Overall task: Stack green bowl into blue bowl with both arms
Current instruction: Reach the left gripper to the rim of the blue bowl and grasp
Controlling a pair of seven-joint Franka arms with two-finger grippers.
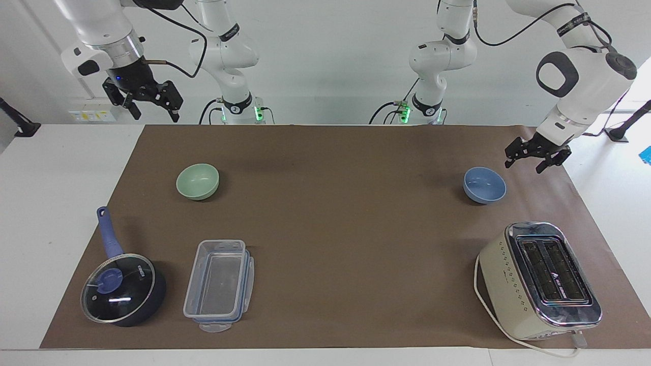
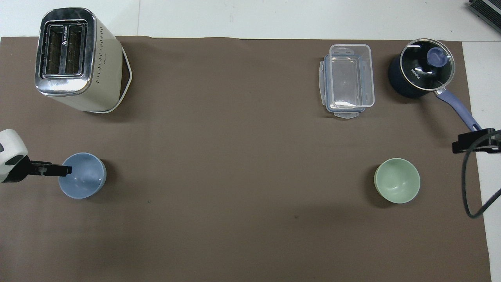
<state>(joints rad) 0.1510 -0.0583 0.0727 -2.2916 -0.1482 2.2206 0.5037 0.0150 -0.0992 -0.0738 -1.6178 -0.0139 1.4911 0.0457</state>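
Observation:
The green bowl (image 1: 197, 181) sits upright on the brown mat toward the right arm's end; it also shows in the overhead view (image 2: 397, 180). The blue bowl (image 1: 484, 185) sits upright toward the left arm's end, also in the overhead view (image 2: 82, 175). My left gripper (image 1: 524, 165) is open and empty, in the air just beside the blue bowl and apart from it; in the overhead view its tip (image 2: 64, 170) overlaps the bowl's rim. My right gripper (image 1: 155, 114) is open and empty, and waits high over the table's edge by its base (image 2: 469, 143).
A cream toaster (image 1: 539, 279) with its cord stands farther from the robots than the blue bowl. A clear plastic container (image 1: 219, 284) and a dark blue lidded saucepan (image 1: 122, 287) lie farther out than the green bowl. The brown mat (image 1: 346, 229) covers the table.

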